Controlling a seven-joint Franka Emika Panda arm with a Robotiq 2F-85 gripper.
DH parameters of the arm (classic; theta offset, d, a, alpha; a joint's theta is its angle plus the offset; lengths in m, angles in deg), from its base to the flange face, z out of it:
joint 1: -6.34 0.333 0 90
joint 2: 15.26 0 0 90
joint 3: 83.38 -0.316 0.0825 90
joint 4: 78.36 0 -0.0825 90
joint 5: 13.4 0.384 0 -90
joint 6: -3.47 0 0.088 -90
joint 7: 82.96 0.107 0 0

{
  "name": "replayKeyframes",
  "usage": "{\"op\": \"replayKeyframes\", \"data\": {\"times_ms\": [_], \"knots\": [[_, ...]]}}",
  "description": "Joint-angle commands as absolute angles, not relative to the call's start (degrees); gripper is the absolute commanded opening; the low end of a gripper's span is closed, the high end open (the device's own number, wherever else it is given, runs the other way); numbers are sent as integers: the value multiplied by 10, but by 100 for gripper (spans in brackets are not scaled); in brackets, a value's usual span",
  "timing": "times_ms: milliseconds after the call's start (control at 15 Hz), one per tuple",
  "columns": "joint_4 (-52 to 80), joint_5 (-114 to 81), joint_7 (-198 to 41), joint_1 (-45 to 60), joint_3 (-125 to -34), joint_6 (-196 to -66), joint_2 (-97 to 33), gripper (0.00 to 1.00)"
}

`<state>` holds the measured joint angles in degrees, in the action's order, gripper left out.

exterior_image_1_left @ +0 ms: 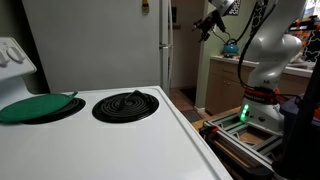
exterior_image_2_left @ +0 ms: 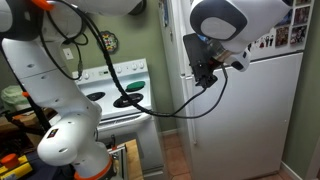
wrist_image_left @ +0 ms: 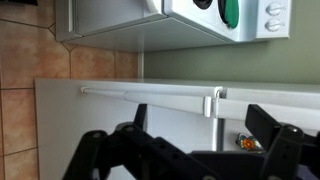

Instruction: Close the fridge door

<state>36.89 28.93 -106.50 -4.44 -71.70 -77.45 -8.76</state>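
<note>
A: Where is the fridge door [exterior_image_2_left: 250,120] located?
B: It is seen beside the stove [exterior_image_1_left: 150,140], with the gripper [exterior_image_2_left: 205,75] held at its handle [wrist_image_left: 150,92] side.
A: Hand state?
B: 2 fingers [wrist_image_left: 100,150] are spread, nothing gripped. Papers [exterior_image_2_left: 290,30] on the fridge [exterior_image_1_left: 90,45] are noted; their writing cannot be read.

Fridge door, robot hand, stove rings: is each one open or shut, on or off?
fridge door: looks shut or nearly shut; no gap shows.
gripper: open, holding nothing.
bare stove ring: dark, not glowing.
green cover: lying flat on the other ring.
</note>
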Motion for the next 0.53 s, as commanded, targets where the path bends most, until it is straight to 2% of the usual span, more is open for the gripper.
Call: {"op": "replayKeyframes", "data": {"times_ms": [0, 467], "knots": [[416, 280, -1118, -46, -713, -808, -42, 100], [451, 302, -1166, -44, -704, -860, -10, 100]]}}
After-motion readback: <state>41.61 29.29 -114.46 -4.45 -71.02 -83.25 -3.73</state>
